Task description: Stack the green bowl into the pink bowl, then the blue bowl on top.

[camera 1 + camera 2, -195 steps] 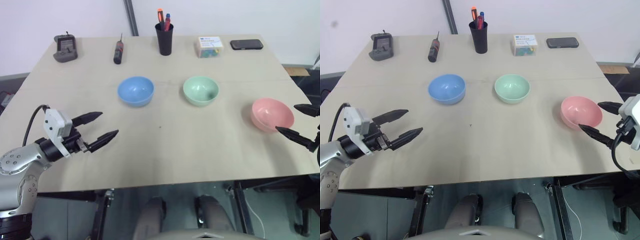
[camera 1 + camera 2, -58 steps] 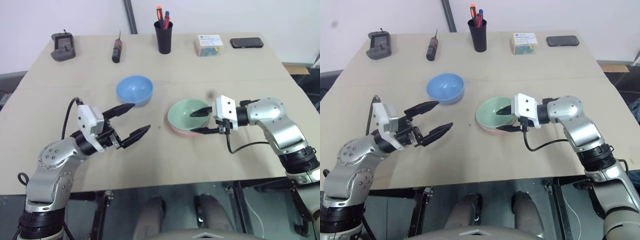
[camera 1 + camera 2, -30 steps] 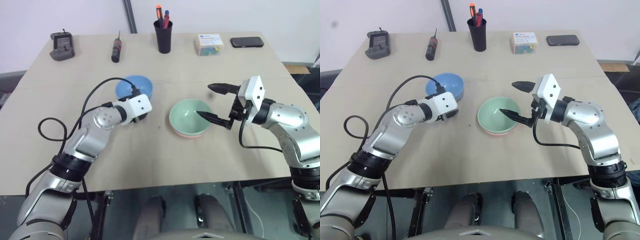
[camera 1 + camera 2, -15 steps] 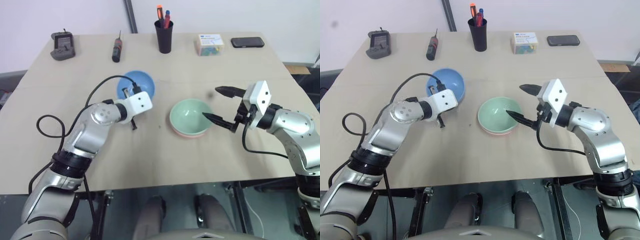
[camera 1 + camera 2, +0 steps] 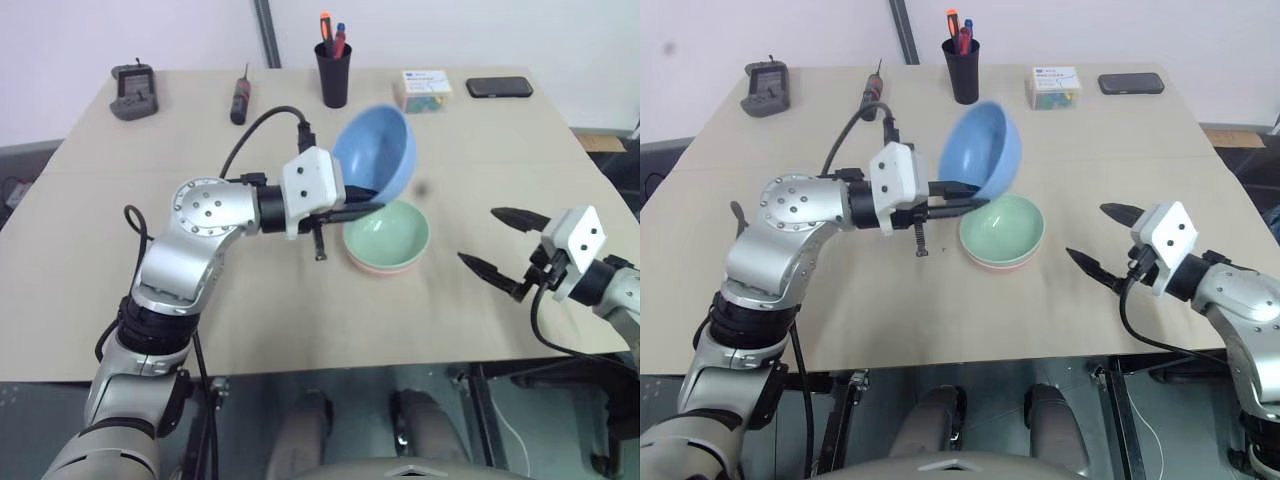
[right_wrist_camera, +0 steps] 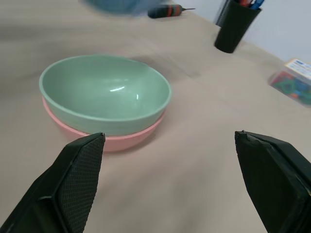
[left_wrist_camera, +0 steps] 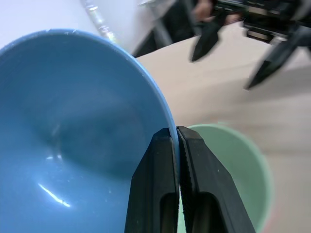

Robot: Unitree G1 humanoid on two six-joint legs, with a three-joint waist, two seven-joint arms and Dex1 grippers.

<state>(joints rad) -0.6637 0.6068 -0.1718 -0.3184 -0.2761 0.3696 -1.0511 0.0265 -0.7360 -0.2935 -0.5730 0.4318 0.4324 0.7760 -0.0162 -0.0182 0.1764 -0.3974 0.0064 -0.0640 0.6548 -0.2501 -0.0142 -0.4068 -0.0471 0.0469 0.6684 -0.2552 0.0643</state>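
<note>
Blue bowl [image 5: 377, 151] rim pinched in left gripper [image 5: 372, 203]

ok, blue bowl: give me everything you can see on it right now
The blue bowl is small, round, plain light blue, glossy plastic by the look. It is off the table, tilted steeply on edge, above and just behind the green bowl, which is nested in the pink bowl. The left gripper pinches its rim, one finger inside, one outside. Nothing else touches it.

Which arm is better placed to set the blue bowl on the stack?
Left: the left gripper pinches the blue bowl by its rim, above the green bowl. The right gripper stands open, apart.
</note>
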